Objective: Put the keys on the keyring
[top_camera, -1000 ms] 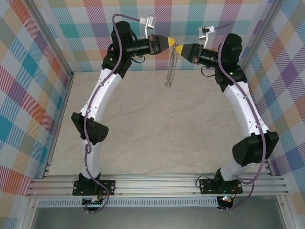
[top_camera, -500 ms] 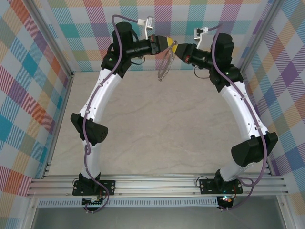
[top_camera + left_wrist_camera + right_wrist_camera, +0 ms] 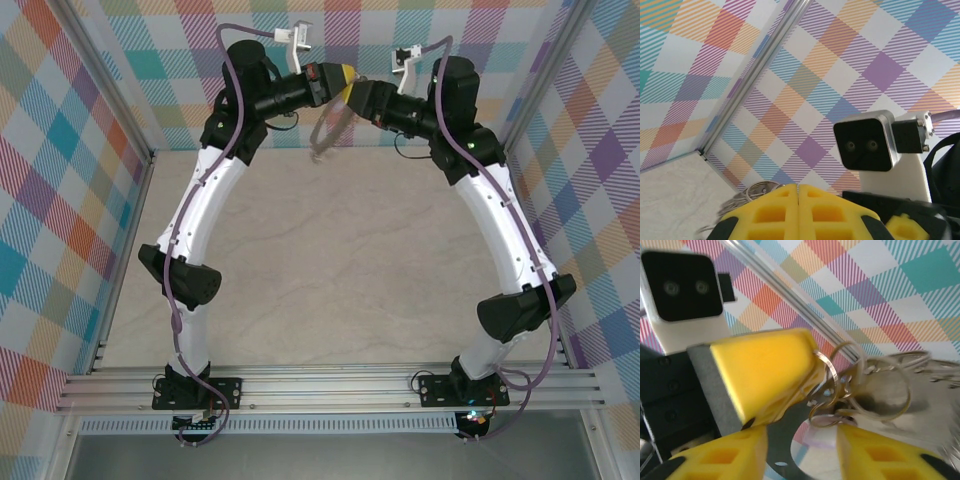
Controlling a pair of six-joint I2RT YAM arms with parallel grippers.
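Keyring point(image 3: 322, 135) has swung left, blurred by motion.

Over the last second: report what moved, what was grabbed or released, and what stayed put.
The yellow-fingered left gripper and right gripper, tips together, shifted to the left. The dangling silvery metal keyring swung along. The right gripper's jaws opened. The left gripper stayed shut on the keyring, and the beige table is unchanged.
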